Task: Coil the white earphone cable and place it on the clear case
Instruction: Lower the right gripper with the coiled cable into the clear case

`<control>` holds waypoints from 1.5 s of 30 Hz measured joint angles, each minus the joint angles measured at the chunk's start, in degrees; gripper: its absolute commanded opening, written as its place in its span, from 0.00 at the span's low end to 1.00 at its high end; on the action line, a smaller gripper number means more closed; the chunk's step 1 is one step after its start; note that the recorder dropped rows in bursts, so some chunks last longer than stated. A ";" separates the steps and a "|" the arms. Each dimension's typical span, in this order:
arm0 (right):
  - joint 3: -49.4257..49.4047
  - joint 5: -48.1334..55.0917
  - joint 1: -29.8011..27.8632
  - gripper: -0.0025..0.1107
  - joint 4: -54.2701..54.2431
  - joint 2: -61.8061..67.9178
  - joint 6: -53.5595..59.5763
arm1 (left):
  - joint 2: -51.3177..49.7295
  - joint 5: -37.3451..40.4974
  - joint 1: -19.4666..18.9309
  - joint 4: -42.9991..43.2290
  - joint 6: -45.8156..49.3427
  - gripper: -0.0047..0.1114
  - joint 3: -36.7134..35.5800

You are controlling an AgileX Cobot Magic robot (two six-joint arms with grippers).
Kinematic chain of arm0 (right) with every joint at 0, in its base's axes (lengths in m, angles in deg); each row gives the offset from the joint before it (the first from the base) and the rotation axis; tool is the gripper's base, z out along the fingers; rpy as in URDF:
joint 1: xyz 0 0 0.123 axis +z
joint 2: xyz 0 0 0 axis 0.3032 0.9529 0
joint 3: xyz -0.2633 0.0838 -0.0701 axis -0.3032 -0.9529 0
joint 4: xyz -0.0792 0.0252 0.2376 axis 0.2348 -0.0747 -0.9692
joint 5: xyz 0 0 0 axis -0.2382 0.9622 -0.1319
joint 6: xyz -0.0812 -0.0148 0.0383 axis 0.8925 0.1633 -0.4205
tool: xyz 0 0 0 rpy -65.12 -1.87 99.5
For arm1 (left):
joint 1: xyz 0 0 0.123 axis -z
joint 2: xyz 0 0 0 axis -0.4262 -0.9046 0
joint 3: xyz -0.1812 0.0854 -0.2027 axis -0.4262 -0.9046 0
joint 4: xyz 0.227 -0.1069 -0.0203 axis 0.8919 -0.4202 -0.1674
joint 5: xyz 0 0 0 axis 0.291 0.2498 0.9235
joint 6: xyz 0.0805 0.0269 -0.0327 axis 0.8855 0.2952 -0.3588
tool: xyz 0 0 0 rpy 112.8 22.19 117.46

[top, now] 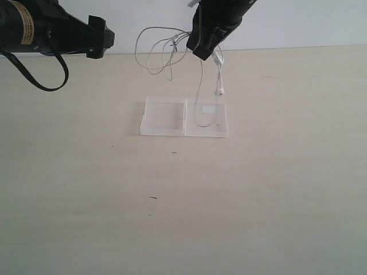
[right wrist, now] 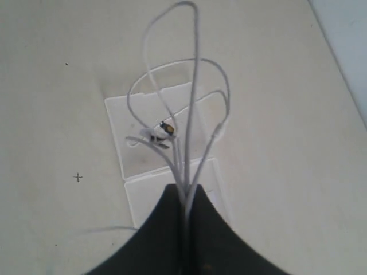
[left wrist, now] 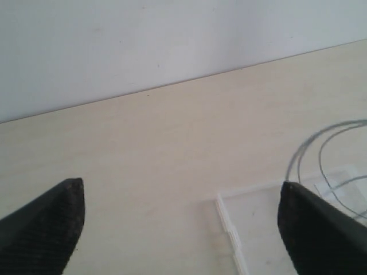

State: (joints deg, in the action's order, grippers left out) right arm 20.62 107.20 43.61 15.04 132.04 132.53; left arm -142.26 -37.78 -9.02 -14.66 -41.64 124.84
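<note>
Thin white earphone cable point(top: 219, 89): pinched between your right gripper's point(top: 202, 50) closed fingers, loops fanning beyond the fingertips. One strand hangs below them onto the labelled half of the flat transparent plastic case point(top: 163, 117), which lies on the pale tabletop point(top: 229, 189). Your left gripper's point(left wrist: 180, 229) fingers stand wide apart, holding nothing, with the case well below the fingertips.

Left claw point(left wrist: 179, 192) spread, right claw point(right wrist: 184, 193) pinched (both raised)

black arms point(top: 57, 31), yellow label point(top: 23, 24), looping black cable point(top: 46, 90), textured black fingers point(left wrist: 43, 232)
</note>
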 measured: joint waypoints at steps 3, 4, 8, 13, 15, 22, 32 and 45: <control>2.91 0.92 0.00 0.02 0.45 2.79 0.10 | 0.00 0.00 0.00 0.00 0.00 0.79 0.00; 3.68 1.01 0.00 0.02 0.57 3.44 0.10 | 0.00 0.00 0.00 0.00 0.00 0.79 0.00; 5.48 1.15 0.00 0.02 1.25 6.14 0.58 | 0.00 0.00 0.00 0.00 0.00 0.79 0.00; 6.07 1.15 0.00 0.02 1.52 8.23 2.57 | 0.00 0.00 0.00 0.00 0.00 0.79 0.00; 6.10 1.15 0.00 0.02 1.64 9.10 3.42 | 0.00 0.00 0.00 0.00 0.00 0.79 0.00; 6.10 -2.09 0.00 0.02 1.77 10.99 5.82 | 0.00 0.00 0.00 0.00 0.00 0.79 0.00; 6.10 -4.27 0.00 0.02 1.77 11.08 11.62 | 0.00 0.00 0.00 0.00 0.00 0.79 0.00; 6.10 -7.42 0.00 0.02 1.86 15.27 12.42 | 0.00 0.00 0.00 0.00 0.00 0.79 0.00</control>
State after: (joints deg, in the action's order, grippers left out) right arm 26.73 99.78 43.61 16.90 147.31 144.96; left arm -142.26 -37.78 -9.02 -14.66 -41.64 124.84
